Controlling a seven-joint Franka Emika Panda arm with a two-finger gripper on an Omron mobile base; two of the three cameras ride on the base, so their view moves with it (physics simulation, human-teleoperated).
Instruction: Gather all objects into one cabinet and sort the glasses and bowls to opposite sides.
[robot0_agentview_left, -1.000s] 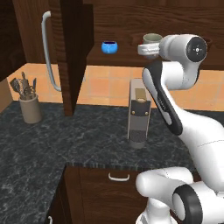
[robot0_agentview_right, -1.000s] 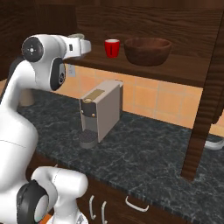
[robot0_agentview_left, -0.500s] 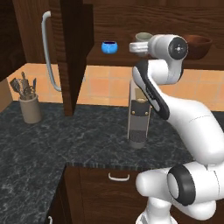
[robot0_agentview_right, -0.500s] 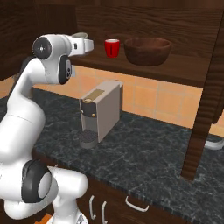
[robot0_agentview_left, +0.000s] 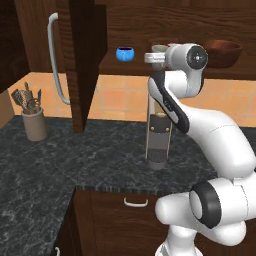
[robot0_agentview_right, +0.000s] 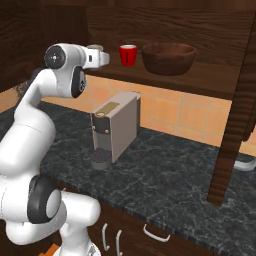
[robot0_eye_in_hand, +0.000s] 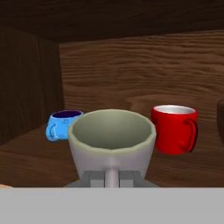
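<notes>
The grey-beige cup (robot0_eye_in_hand: 112, 142) is pinched in the jaws of the gripper (robot0_eye_in_hand: 112, 177) and is now carried further in over the cabinet shelf (robot0_agentview_right: 165, 80) than a second ago. Relative to that cup, the blue cup (robot0_eye_in_hand: 61, 124) is seen left, the red cup (robot0_eye_in_hand: 174, 127) right, the wooden bowl (robot0_agentview_right: 168, 58) beyond.

No readable text or labels anywhere.
</notes>
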